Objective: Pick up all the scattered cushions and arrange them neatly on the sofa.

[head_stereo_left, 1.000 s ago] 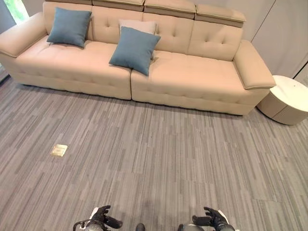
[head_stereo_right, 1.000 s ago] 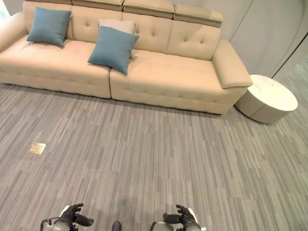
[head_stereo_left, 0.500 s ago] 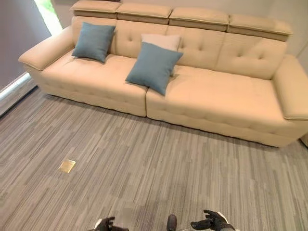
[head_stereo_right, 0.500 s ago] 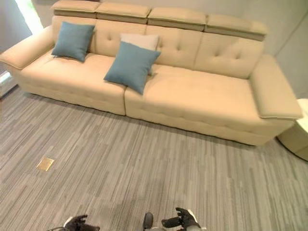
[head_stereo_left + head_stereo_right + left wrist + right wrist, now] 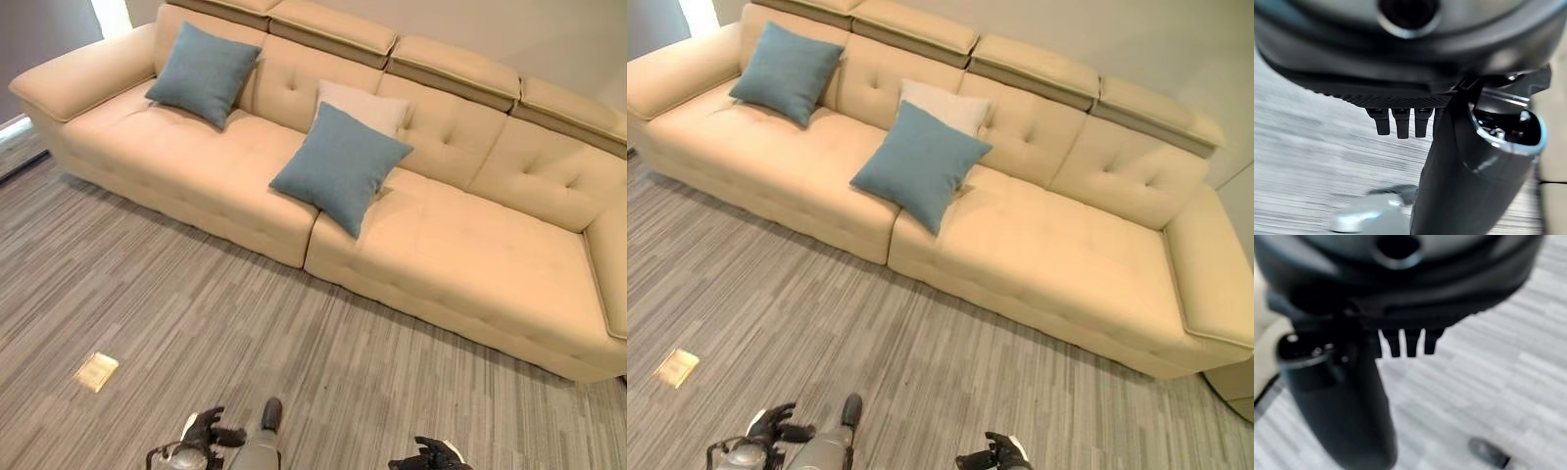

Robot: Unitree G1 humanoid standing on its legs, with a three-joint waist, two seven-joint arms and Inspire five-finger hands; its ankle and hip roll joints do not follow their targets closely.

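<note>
Three cushions sit on the beige sofa (image 5: 470, 245): blue cushion (image 5: 203, 73) at 11 o'clock, blue cushion (image 5: 340, 167) overlapping cream cushion (image 5: 364, 105) centrally. Left hand (image 5: 203, 432) and right hand (image 5: 431, 455) hang relaxed, empty; task seems just begun.

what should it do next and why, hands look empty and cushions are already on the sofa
Probably step closer to the sofa and reach for the middle blue cushion: it stands tilted on a corner against the beige cushion, while the left blue cushion leans on the backrest. Left hand and right hand hang low over the floor, holding nothing.

Beige cushion (image 5: 364, 105) half-hidden behind blue cushion (image 5: 340, 166)
</note>
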